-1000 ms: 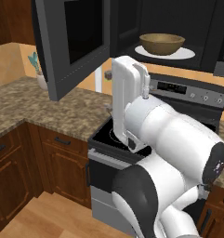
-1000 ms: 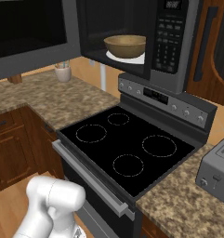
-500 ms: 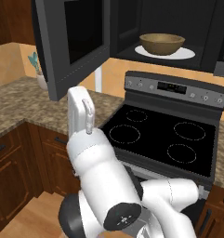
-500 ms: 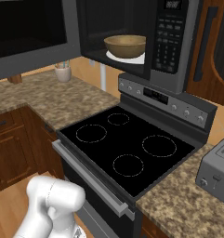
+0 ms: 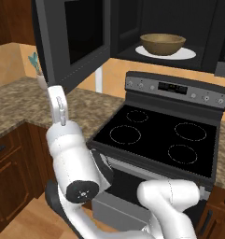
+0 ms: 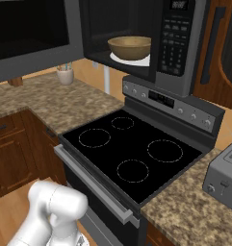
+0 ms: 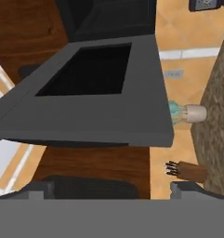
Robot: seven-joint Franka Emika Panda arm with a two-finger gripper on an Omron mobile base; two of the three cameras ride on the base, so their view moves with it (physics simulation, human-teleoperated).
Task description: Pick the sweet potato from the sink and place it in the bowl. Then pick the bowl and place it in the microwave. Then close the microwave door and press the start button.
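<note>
The light brown bowl (image 5: 163, 43) (image 6: 130, 46) sits on the white round plate inside the black microwave (image 6: 177, 43) above the stove. The microwave door (image 5: 72, 42) (image 6: 31, 38) (image 7: 95, 93) stands open, swung out to the left. My gripper (image 7: 113, 190) is open with nothing between its fingertips (image 7: 41, 188), and it looks along the door's dark window from close by. In the left base view the arm's white upper end (image 5: 57, 100) stands just below the door's lower edge, left of the stove. The sweet potato and the sink are out of view.
A black stove (image 5: 165, 140) (image 6: 132, 153) lies under the microwave between brown stone counters (image 6: 35, 98). A cup of utensils (image 5: 38, 77) (image 7: 190, 113) and a knife block (image 7: 187, 171) stand on the left counter. A grey toaster (image 6: 225, 178) sits at the right.
The arm has swung left from in front of the stove to under the open microwave door. Bowl, door and base have not moved. The gripper has stayed open.
</note>
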